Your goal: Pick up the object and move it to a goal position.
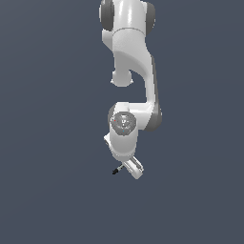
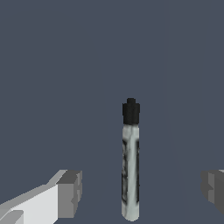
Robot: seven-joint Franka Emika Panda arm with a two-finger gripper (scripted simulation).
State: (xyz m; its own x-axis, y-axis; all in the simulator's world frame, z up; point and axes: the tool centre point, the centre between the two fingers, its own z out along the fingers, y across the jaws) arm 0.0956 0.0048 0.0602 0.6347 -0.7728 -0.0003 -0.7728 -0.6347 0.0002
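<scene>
The object (image 2: 131, 166) is a thin pen-like stick with a black cap and a grey-white barrel, lying on the flat dark floor. In the wrist view it lies between my two grey fingertips (image 2: 70, 192), nearer the middle than either pad and touching neither. My gripper (image 2: 141, 189) is open wide around it. In the exterior view the gripper (image 1: 132, 167) hangs low under the white arm, and the object's (image 1: 116, 170) black end pokes out toward the exterior view's left of the fingers; the rest is hidden by the hand.
The white arm (image 1: 128, 62) reaches down from the top of the exterior view. A plain dark blue-grey floor (image 1: 47, 190) spreads around it, and no other object shows.
</scene>
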